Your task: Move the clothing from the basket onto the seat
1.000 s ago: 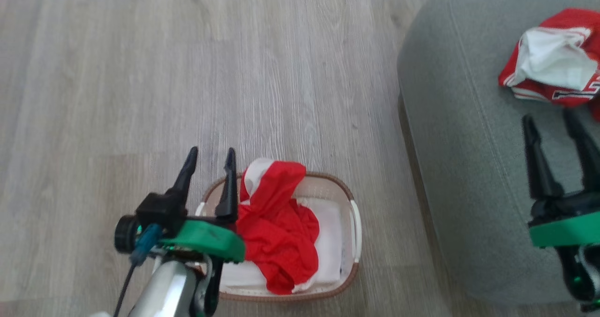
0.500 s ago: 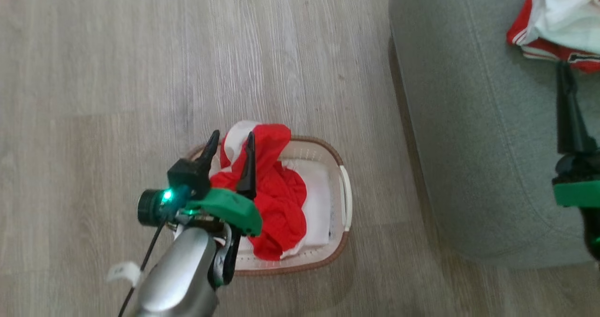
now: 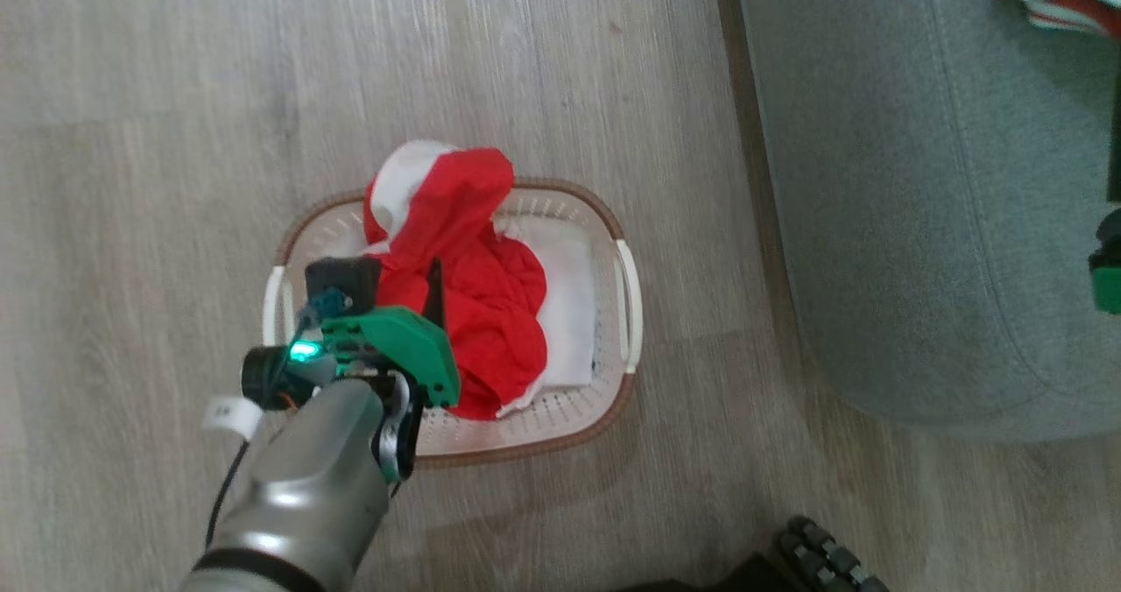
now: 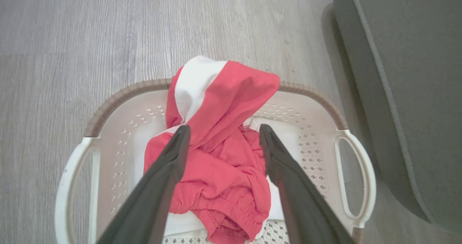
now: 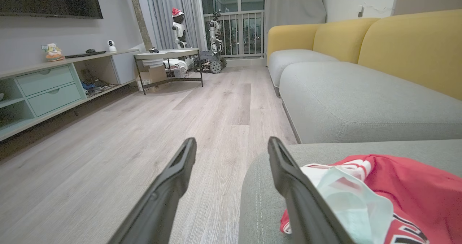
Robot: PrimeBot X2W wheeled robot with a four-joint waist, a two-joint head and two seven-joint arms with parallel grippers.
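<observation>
1. Left gripper (image 4: 223, 128): jaws wide open, holding nothing. It hangs over the basket (image 4: 122, 94) with its fingers pointing down into it.
2. Key relation: the red garment (image 4: 216, 171) lies straight below, between the two fingers. The heap's long axis runs near to far. The fingers stand to its left and right, so they would close across the narrow way. Line-up looks good to me.
3. Can't tell whether the tips touch the cloth yet.
4. The garment's far end, with a white panel, is draped over the basket's far rim. The bulk is bunched mid-basket.
5. Basket contents: that one garment, plus a flat white sheet (image 3: 565, 312) on the bottom, exposed on the right side. The basket sits on the wood floor (image 3: 175, 93), near the seat (image 3: 920, 224) and to its left.
6. Right gripper (image 5: 231, 141): jaws also wide open and empty, at the seat's edge, well apart from the basket. The left arm is the nearer one.
7. A red-and-white jersey (image 5: 415, 186) already lies on the seat, just beside the right gripper. My read: one garment left to move.
8. Next move calls for going lower and closing on the bunched middle. Risks: pinching the sheet too, or the draped end snagging on the rim.
</observation>
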